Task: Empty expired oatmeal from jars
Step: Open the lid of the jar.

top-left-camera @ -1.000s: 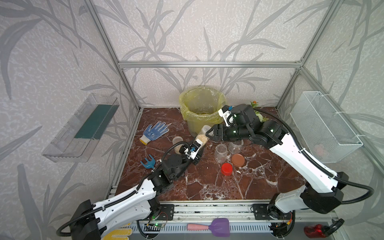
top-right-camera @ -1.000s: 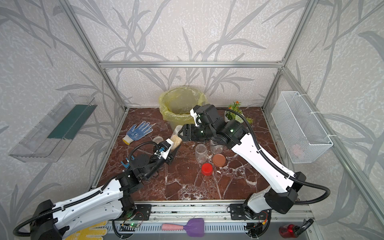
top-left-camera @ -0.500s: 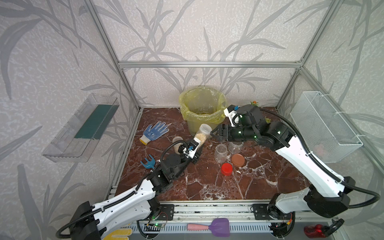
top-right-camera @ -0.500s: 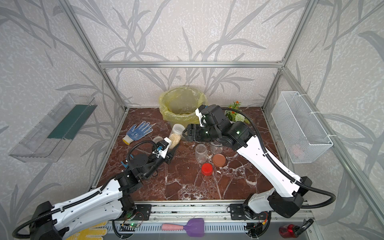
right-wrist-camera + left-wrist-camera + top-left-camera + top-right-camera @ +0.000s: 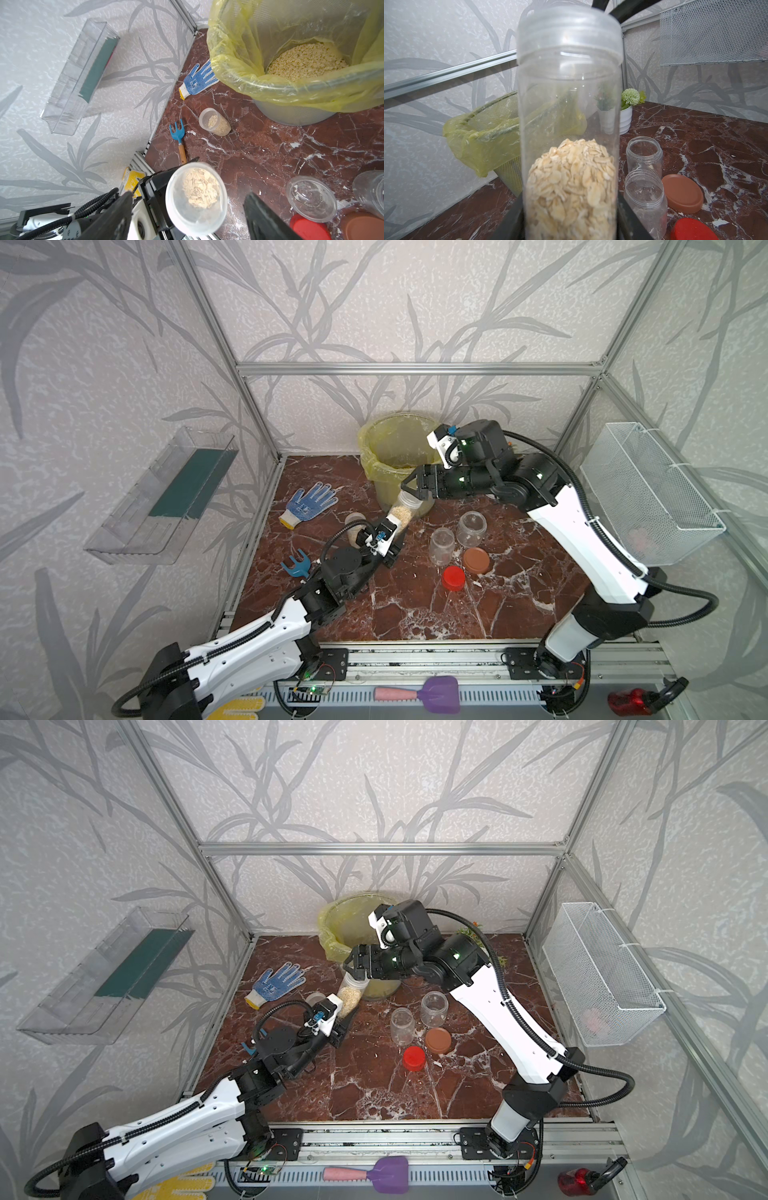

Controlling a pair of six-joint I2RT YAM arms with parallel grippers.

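One jar (image 5: 406, 506), two tools: we see the right tool (image 5: 410, 491) just spread its jaws wide off the lid (image 5: 196, 199), which is still on. Left tool (image 5: 392, 531) stays clamped low on the jar, oatmeal (image 5: 571, 182) inside, tilted toward the bin (image 5: 368, 448) by the bench's (image 5: 415, 614) back edge. We judge a regrip, no pour yet.

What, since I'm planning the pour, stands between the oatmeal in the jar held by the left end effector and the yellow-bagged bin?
The clear lid is still on the jar, shutting in the oatmeal. The right end effector hovers over that lid, jaws open. Otherwise nothing visible lies between jar and bin.
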